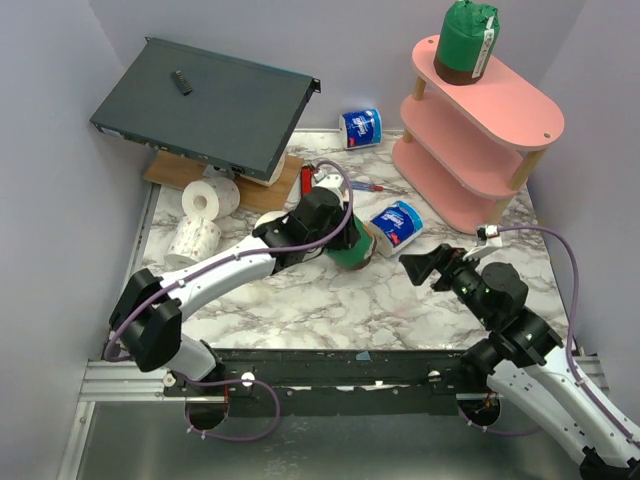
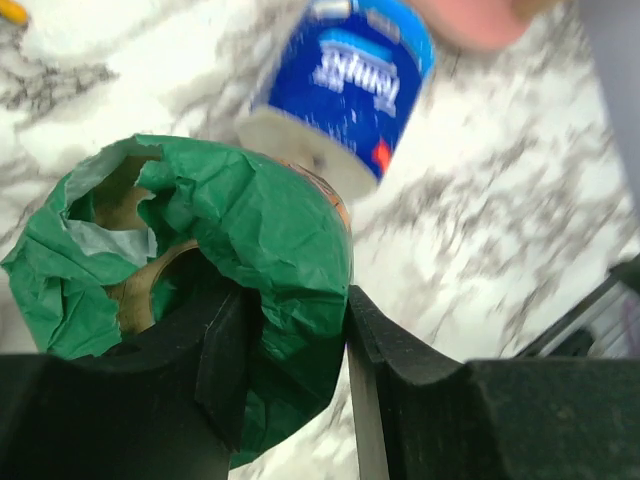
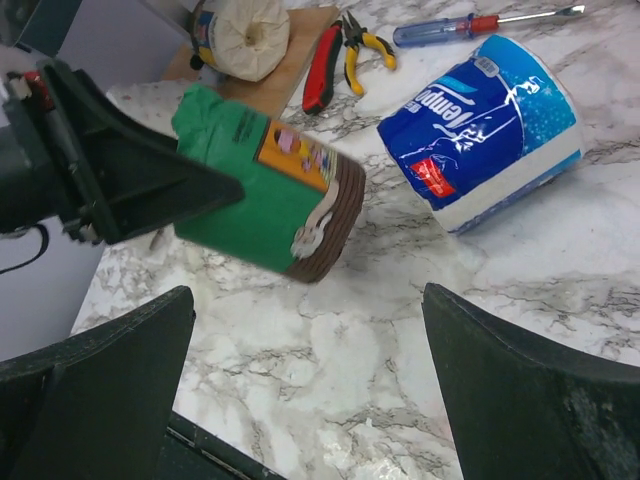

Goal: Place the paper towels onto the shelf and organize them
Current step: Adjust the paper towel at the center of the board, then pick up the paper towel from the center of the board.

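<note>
Fingers (image 2: 400, 350) of left gripper (image 2: 290, 330) pinch green-wrapped roll (image 2: 250, 230) by its wall, one finger inside the torn end, mid-table. Right gripper (image 1: 425, 268) spread wide, holding nothing, near blue-and-white roll (image 3: 490, 130). Shelf (image 1: 480, 150) far right, second green roll (image 1: 465, 40) on top tier.

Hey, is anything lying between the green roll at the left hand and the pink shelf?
Yes. A blue-and-white roll lies on its side on the table, between the green roll and the bottom tier of the shelf. The open right hand sits just beside that path, on the near side. Nothing else visible blocks it.
</note>
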Action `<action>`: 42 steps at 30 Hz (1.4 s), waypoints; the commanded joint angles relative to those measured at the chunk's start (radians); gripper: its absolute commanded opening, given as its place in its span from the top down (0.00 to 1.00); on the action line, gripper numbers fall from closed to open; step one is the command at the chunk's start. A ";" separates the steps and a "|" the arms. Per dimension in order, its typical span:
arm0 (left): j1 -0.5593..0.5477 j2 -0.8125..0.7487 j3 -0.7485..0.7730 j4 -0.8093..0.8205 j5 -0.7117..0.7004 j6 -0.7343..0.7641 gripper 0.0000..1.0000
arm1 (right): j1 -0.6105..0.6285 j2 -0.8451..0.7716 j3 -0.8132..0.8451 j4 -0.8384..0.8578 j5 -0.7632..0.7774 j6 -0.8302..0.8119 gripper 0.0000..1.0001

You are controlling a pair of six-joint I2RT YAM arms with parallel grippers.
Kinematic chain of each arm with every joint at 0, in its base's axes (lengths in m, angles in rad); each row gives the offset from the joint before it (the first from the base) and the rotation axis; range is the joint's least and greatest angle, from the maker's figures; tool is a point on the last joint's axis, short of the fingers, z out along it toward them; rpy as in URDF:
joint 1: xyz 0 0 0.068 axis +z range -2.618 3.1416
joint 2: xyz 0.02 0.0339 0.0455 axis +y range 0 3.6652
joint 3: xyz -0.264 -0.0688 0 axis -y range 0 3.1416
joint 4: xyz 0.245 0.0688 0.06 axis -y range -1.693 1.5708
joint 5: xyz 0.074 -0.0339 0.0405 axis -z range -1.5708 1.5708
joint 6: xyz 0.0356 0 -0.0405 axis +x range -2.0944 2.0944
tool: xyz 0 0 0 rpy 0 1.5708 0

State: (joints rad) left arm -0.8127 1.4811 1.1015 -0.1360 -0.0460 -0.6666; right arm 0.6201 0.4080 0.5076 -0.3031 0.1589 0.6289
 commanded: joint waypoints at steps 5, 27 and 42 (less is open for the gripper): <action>-0.175 -0.071 0.130 -0.411 -0.136 0.257 0.66 | 0.002 -0.005 0.026 -0.043 0.031 0.015 0.02; -0.334 -0.137 0.001 -0.283 -0.258 0.196 0.32 | 0.003 0.162 0.102 -0.153 0.153 0.219 0.00; -0.231 -0.734 -0.487 -0.067 -0.382 -0.231 0.02 | 0.002 0.424 0.194 -0.126 -0.287 -0.050 0.12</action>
State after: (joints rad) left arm -1.1053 0.8928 0.7769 -0.2955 -0.4129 -0.6922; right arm 0.6201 0.7650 0.6579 -0.3969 0.0105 0.6678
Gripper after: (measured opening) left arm 0.962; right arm 0.901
